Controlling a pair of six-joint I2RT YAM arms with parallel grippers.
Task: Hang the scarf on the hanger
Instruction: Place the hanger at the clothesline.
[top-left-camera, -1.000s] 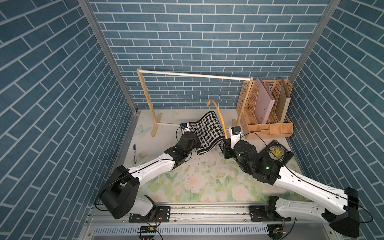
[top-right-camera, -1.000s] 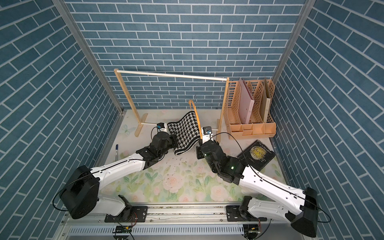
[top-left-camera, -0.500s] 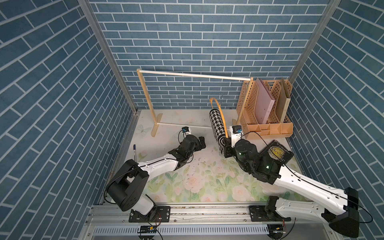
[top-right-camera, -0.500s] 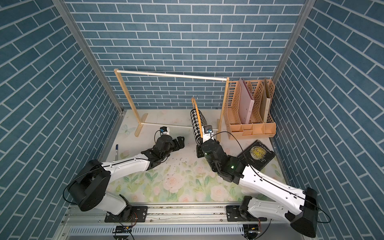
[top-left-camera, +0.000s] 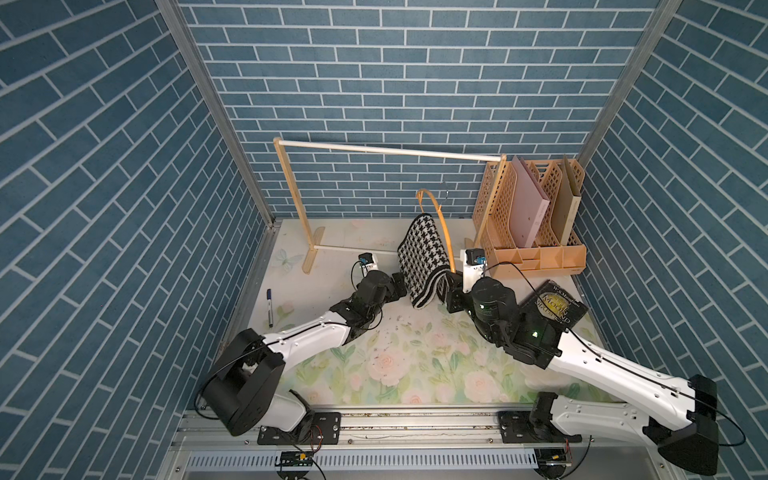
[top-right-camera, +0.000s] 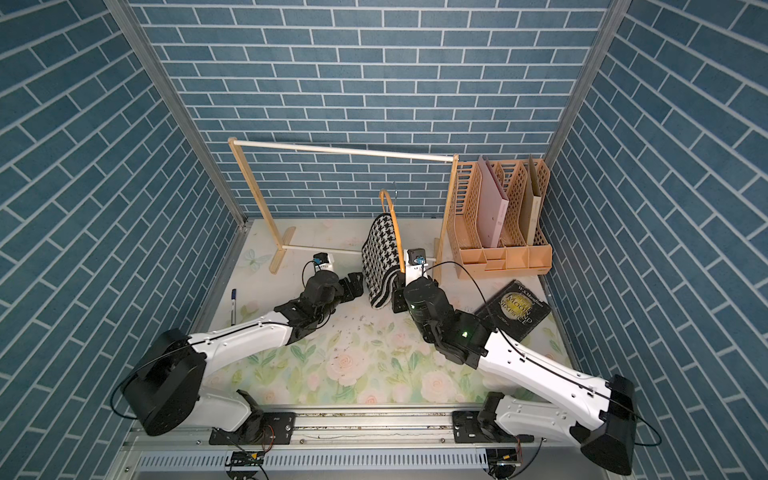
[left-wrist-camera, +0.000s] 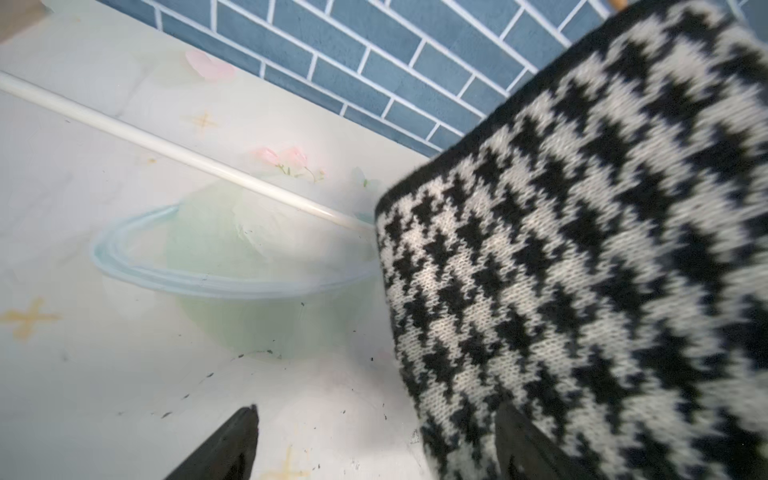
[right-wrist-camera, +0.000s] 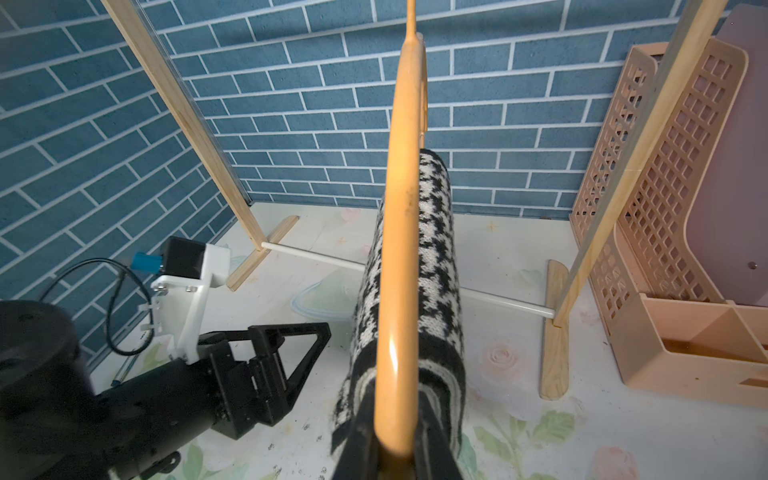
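The houndstooth scarf (top-left-camera: 422, 253) (top-right-camera: 380, 257) hangs folded over the orange-tan hanger (top-left-camera: 442, 226) (top-right-camera: 395, 224), its striped end hanging above the mat. The hanger stands tilted upward, hook toward the back wall. My right gripper (top-left-camera: 451, 286) (right-wrist-camera: 395, 415) is shut on the hanger's (right-wrist-camera: 403, 208) lower end, with the scarf (right-wrist-camera: 436, 249) draped just beyond its fingers. My left gripper (top-left-camera: 399, 286) (left-wrist-camera: 376, 411) is open, low beside the scarf's left face. In the left wrist view one finger overlaps the scarf's (left-wrist-camera: 582, 249) edge without gripping it.
A pale wooden rail rack (top-left-camera: 386, 150) spans the back, its foot bar (top-left-camera: 353, 248) running behind the scarf. A peach file organizer (top-left-camera: 536, 232) stands back right. A dark book (top-left-camera: 555, 309) lies by the right arm, a pen (top-left-camera: 269, 307) near the left wall.
The left gripper let go of the scarf, which swung back against the hanger. The open left gripper moved a little right, then back left, and the scarf swung out toward it. The right arm kept still.
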